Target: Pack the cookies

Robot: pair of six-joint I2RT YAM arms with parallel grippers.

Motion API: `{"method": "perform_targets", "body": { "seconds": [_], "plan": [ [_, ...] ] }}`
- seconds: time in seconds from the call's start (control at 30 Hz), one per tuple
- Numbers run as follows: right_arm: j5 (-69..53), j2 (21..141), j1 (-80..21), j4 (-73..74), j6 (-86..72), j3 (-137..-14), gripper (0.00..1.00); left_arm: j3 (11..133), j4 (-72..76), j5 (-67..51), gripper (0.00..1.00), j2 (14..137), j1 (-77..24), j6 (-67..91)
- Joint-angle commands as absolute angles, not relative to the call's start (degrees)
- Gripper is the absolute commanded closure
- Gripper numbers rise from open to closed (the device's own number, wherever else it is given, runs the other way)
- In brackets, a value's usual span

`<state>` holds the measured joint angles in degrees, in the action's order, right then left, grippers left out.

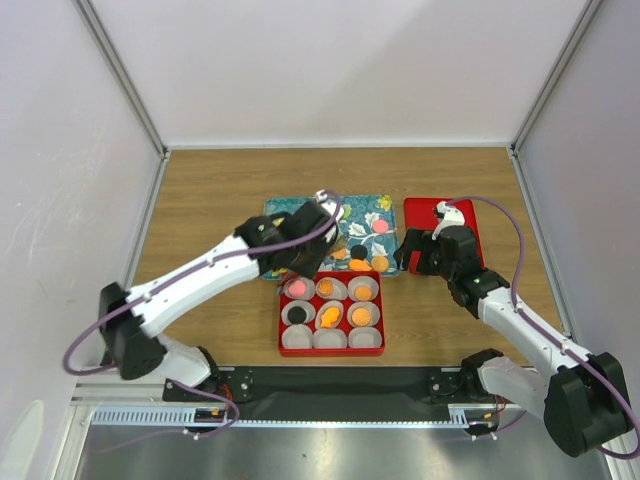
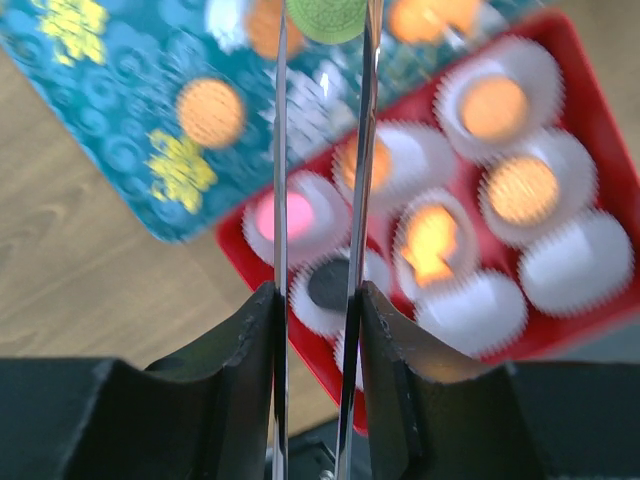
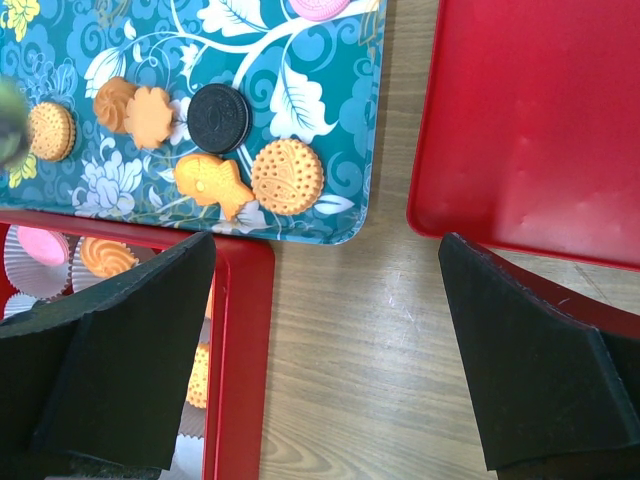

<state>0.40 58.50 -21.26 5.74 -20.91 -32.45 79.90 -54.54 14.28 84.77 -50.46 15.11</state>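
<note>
Long metal blades on my left gripper (image 2: 322,60) are shut on a green cookie (image 2: 325,18), held above the near edge of the teal tray (image 1: 372,208) and the red box (image 1: 330,350). The box holds white paper cups; a pink cookie (image 2: 285,215), a black cookie (image 2: 330,283) and several orange cookies (image 2: 493,107) lie in them. More cookies lie on the tray: a black one (image 3: 219,118), a round orange one (image 3: 287,176) and a fish-shaped one (image 3: 212,185). My right gripper (image 3: 325,250) hangs open over bare wood, holding nothing.
A flat red lid (image 3: 530,110) lies right of the tray, just beyond my right gripper. The near row of paper cups (image 1: 330,338) in the box holds nothing. White walls close in the wooden table (image 1: 220,190) on three sides.
</note>
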Motion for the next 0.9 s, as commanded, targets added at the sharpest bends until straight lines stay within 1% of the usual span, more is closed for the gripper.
{"method": "perform_targets", "body": {
  "seconds": [0.0,0.17,0.2,0.4,0.67,0.87],
  "plan": [
    [0.7,58.8,-21.18,4.66,-20.57,-34.19,0.0,76.65,-56.77,16.61,0.63,75.96,-55.61,20.12],
    [0.88,59.76,-21.27,4.48,-20.48,-34.28,0.0,71.73,-58.35,15.12,0.63,70.93,-63.88,25.47],
    [0.97,59.85,-21.36,4.4,-20.39,-34.36,0.0,71.28,-59.23,15.12,0.63,70.67,-66.51,26.18],
    [1.58,59.94,-21.36,4.66,-20.3,-34.28,0.0,69.96,-61.17,15.91,0.62,71.1,-74.95,30.67],
    [1.58,60.03,-21.36,4.57,-20.3,-34.28,0.0,67.94,-57.83,13.89,0.62,73.65,-80.85,33.39],
    [1.32,59.77,-21.44,4.57,-20.3,-34.19,0.0,68.2,-56.78,12.83,0.62,76.2,-83.05,34.1]
  ]
}}
